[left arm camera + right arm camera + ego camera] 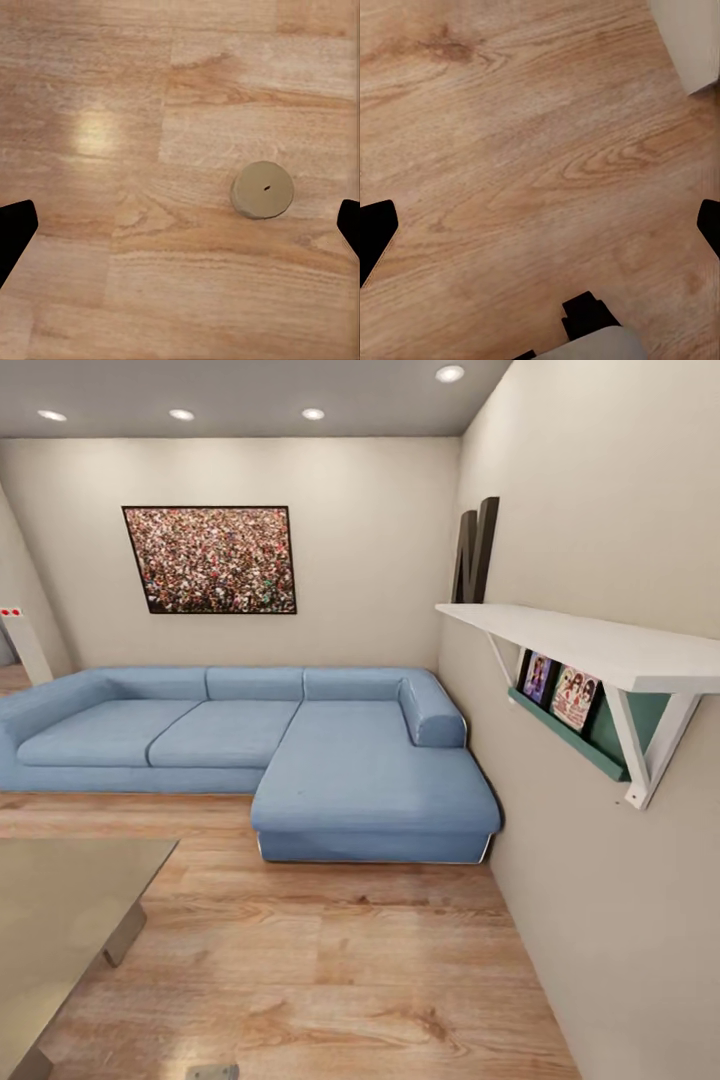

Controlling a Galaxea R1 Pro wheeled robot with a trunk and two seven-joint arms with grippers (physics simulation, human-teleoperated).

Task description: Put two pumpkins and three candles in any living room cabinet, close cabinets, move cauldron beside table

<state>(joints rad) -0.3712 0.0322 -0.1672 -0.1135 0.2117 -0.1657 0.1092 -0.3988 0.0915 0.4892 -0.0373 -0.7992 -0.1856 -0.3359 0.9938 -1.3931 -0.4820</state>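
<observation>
The left pincer (180,229) hangs wide open and empty above a short, stout, pale beige wax candle (262,190), which stands upright on the pale wood plank floor (112,90), off toward one finger. It looks light, rigid and somewhat slick; gripping across its round side should suit. The right pincer (540,229) is likewise open, holding nothing. Nearby stands the grey-green low coffee table (60,920).

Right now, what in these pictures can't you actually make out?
- Table, head view: the picture's edge cuts most of it off.
- Candle, left wrist view: seen from above, so its height stays unclear.
- Framed pictures under the shelf, head view: too small to read.
- Left gripper and right gripper: fingers cut off by the frame sides.
</observation>
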